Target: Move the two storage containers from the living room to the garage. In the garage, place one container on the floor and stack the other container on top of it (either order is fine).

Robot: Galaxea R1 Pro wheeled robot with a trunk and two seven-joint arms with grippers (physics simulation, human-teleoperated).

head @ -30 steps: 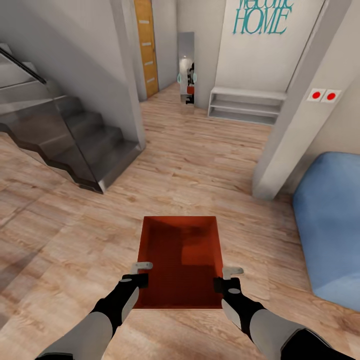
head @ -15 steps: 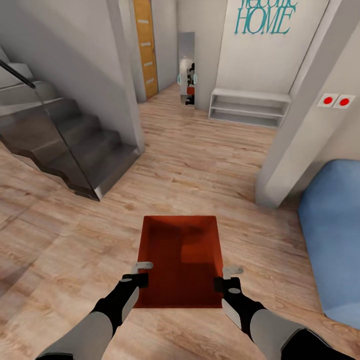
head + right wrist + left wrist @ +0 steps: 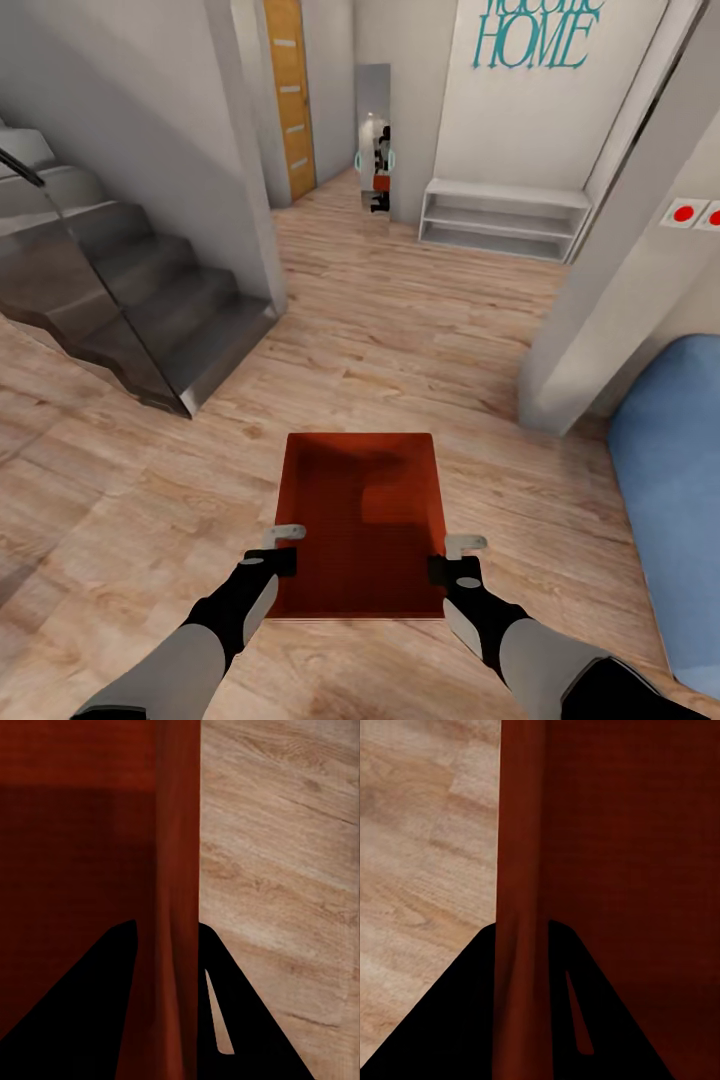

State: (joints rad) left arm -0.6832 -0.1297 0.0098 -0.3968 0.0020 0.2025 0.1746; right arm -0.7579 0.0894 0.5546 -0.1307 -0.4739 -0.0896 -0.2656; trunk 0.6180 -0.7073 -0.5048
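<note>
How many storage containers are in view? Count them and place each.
1. The storage container is carried over the wood floor, left claw and right claw clamped on its side walls. A second may be elsewhere.

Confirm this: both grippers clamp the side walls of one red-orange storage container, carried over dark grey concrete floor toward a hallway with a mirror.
Wrong on the floor. The head view shows light wood-plank floor, not concrete. The rest holds: the left gripper and right gripper each clamp a side wall of the storage container, and a mirror stands in the hallway ahead.
</note>
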